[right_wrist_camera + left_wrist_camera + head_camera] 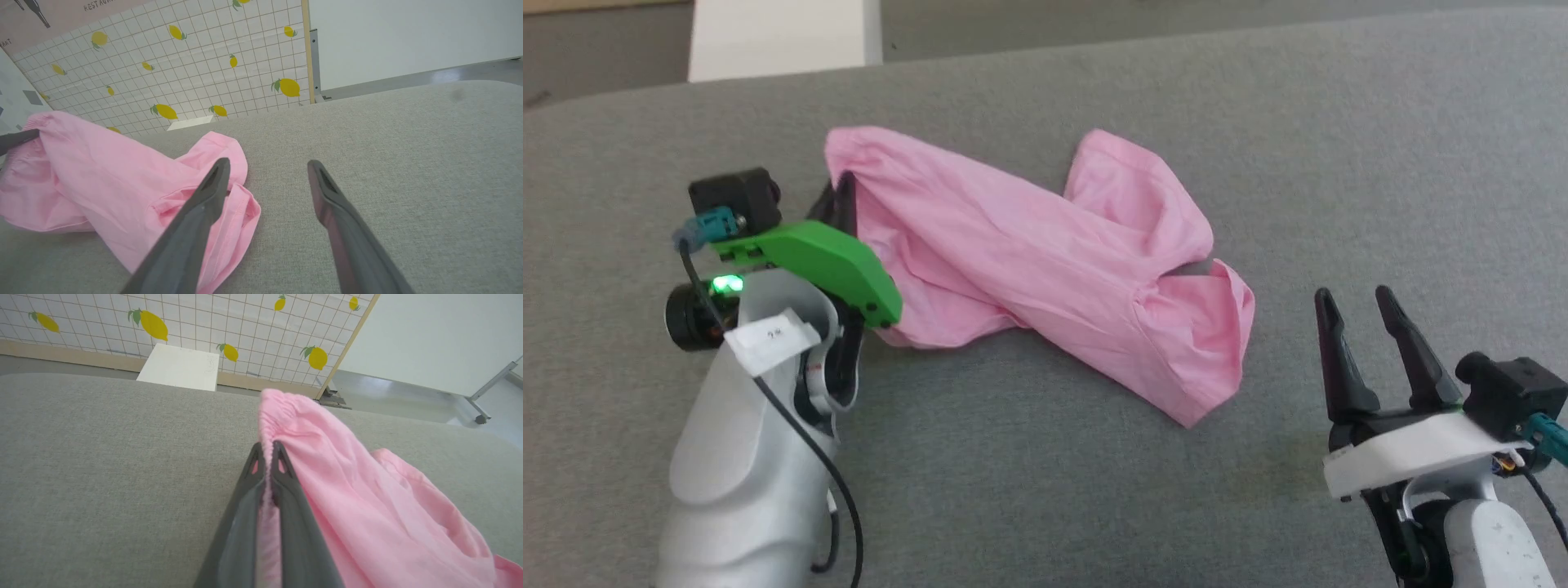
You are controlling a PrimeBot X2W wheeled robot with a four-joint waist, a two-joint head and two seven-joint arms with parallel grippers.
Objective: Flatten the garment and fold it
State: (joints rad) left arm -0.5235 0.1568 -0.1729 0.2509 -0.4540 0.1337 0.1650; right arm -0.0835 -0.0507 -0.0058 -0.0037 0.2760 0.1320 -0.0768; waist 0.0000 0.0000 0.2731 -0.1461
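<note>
The garment (1045,261), a light pink pair of shorts, lies crumpled and twisted about the middle of the grey padded surface (1045,457), somewhat nearer its far edge than its near one. It stretches slantwise, from a bunched end toward the surface's left side down to a leg opening that points at the near right. A second short leg folds up toward the far edge, and the fabric between is creased and doubled over itself. In the left wrist view the gathered waistband (271,416) stands up off the surface, lifted in a ridge, with the rest of the shorts (347,490) trailing away to the right of that view. The left gripper (843,192) is clamped on that waistband: its two dark fingers (245,522) are pressed together with the pink elastic edge pinched between them. The right gripper (1353,298) hovers near the surface's near right corner, apart from the cloth, its fingers (196,228) spread wide with nothing between them; in the right wrist view the nearest leg hem (229,212) lies just beside its left finger. Beyond the surface's far edge stand a white block (179,367) and a tiled wall printed with lemons (122,318).
</note>
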